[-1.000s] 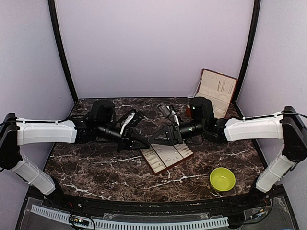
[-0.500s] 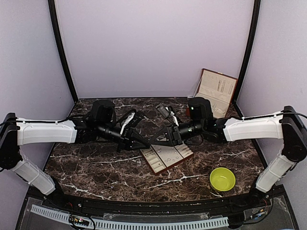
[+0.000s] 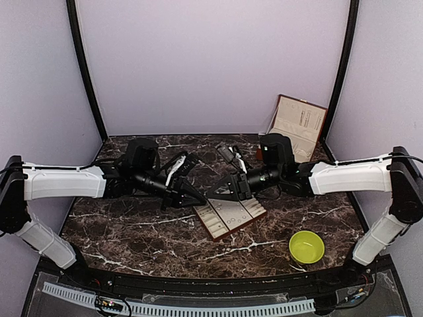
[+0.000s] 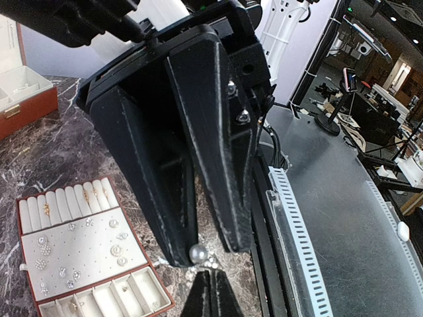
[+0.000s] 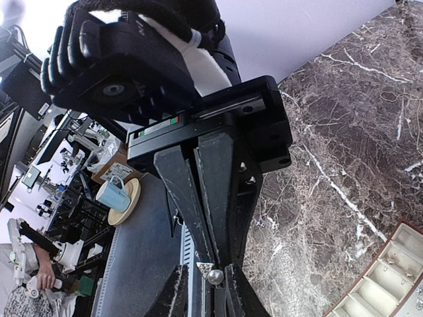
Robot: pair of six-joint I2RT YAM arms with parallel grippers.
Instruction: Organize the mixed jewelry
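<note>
step: mid-air handover just off the tray's (image 4: 92, 257) far-left corner | left gripper (image 5: 209, 261): fingers pinched together on the pearl stud (image 4: 196, 253), bead left proud for the taking | right gripper (image 4: 206, 249): fingers narrowly apart, flanking the bead, probably to regrip it for seating

Pale lilac walls (image 3: 211, 66) close in the back and both sides, with black curved poles (image 3: 84, 72) rising at the far corners. The surface (image 3: 132, 231) is dark brown marble veined in white, evenly lit. A white slotted strip (image 3: 198, 308) runs along its near edge; beyond lies a cluttered workshop with a stand (image 4: 332, 109)
</note>
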